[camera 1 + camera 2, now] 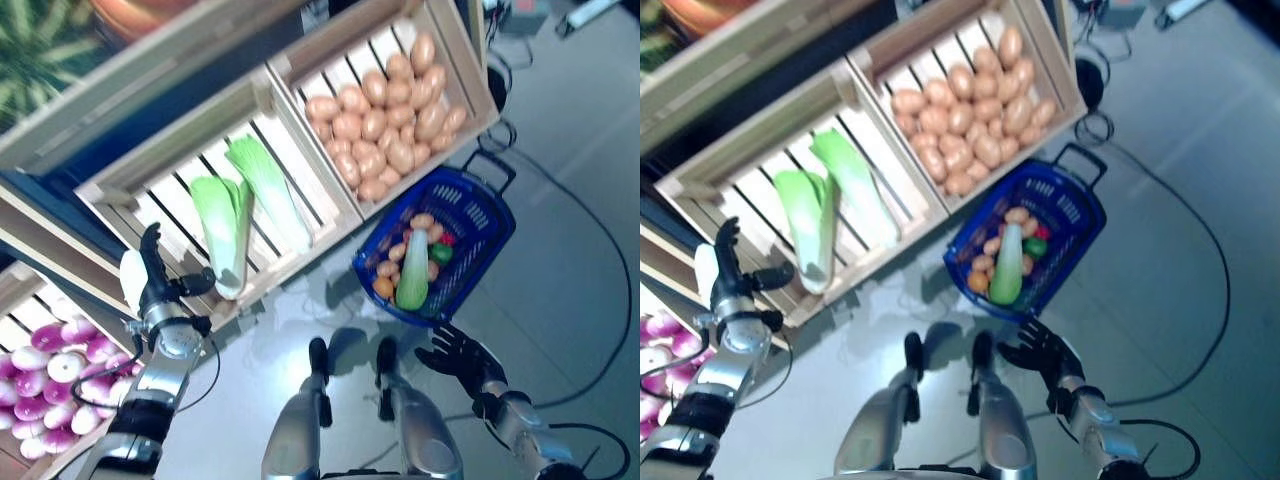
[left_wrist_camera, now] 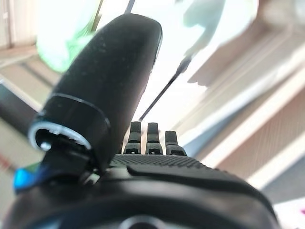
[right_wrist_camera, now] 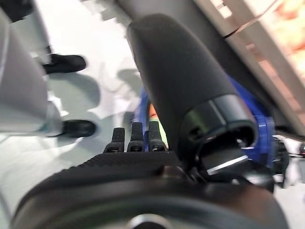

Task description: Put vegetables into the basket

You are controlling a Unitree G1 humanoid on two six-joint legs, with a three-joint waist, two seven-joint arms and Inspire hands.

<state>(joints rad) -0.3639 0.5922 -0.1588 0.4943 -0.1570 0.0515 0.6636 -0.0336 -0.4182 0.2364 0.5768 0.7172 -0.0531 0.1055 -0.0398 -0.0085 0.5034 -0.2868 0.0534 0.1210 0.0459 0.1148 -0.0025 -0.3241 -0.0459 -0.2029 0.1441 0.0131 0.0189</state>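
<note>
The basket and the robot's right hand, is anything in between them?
No. In the left eye view the right hand hangs open just beside the blue basket, and only bare grey floor shows in the small gap between them.

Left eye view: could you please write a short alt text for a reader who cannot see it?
A blue basket on the floor already holds a pale green cabbage among small vegetables, below a wooden crate of potatoes. The robot's open left hand reaches the left edge of the neighbouring crate, where two napa cabbages lie; its open right hand hangs near the basket.
</note>
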